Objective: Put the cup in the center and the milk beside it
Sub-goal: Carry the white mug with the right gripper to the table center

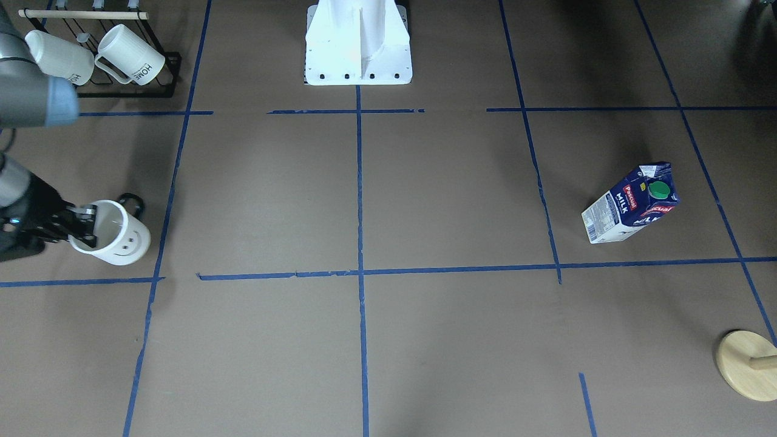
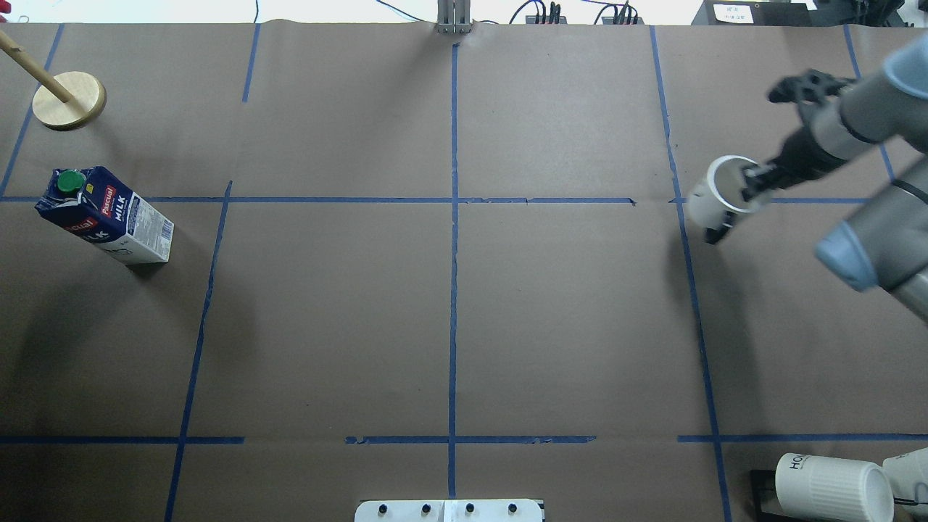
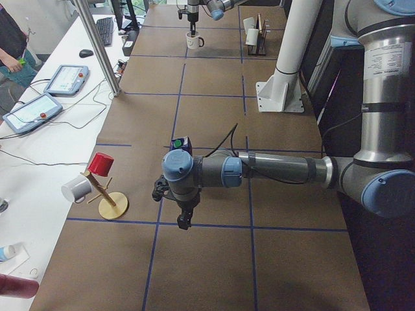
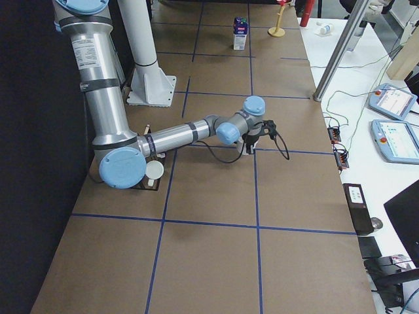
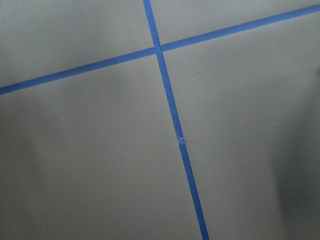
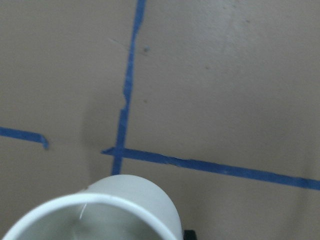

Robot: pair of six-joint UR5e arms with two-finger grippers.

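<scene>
The milk (image 2: pixel 109 217) stands at the bench's left. I cannot tell whether my left gripper (image 3: pixel 183 219) is apart or together. The center (image 2: pixel 454 200) lies mid-bench. Far right, my right gripper (image 2: pixel 750 190) is clamped on the tilted cup (image 2: pixel 714 199). I judge this the cup step: next, carry it leftward and set it upright on the crossing.

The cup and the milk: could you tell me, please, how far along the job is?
Done: nothing placed yet. In hand: the right gripper is shut on the rim of the cup, far to the robot's right of the center. Left: carry the cup to that crossing, then fetch the milk, standing untouched on the robot's left, and set it beside.
</scene>
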